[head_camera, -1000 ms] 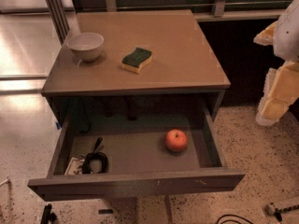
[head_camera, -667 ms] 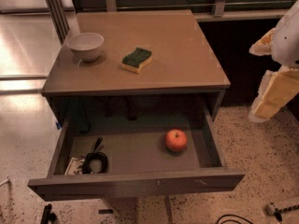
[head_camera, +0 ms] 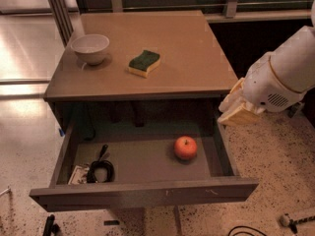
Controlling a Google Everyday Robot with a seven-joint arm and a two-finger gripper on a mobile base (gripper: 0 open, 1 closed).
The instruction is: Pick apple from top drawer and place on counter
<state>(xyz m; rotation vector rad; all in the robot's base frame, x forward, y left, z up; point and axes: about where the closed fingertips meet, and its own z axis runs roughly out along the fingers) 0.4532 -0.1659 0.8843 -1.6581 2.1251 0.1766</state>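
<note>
- In the top drawer [head_camera: 142, 193], right of centre, sits the apple [head_camera: 185, 147] — untouched.
- My gripper [head_camera: 235, 108] hangs off the bench's [head_camera: 187, 58] right edge; open or closed, I cannot tell.
- Reaching stage, I judge: next, down-left onto it.

The small round apple [head_camera: 185, 147], lower centre of the frame, is red-orange with a paler yellowish patch near its top. It lies on the grey-green inside of the wide shallow top drawer [head_camera: 142, 194], whose flat front panel is grey-brown. The smooth rectangular counter [head_camera: 172, 43] is tan-brown. On it, the rectangular sponge [head_camera: 144, 62] is dark green over yellow, and the round bowl [head_camera: 90, 48] at upper left is off-white. The coiled cable [head_camera: 101, 169] in the drawer's lower left is black. At the right edge, the cream-yellow gripper [head_camera: 236, 107] sits on a white arm [head_camera: 290, 68] with a thin tan ring. The floor [head_camera: 275, 161] at lower right is pale with dark speckles.
</note>
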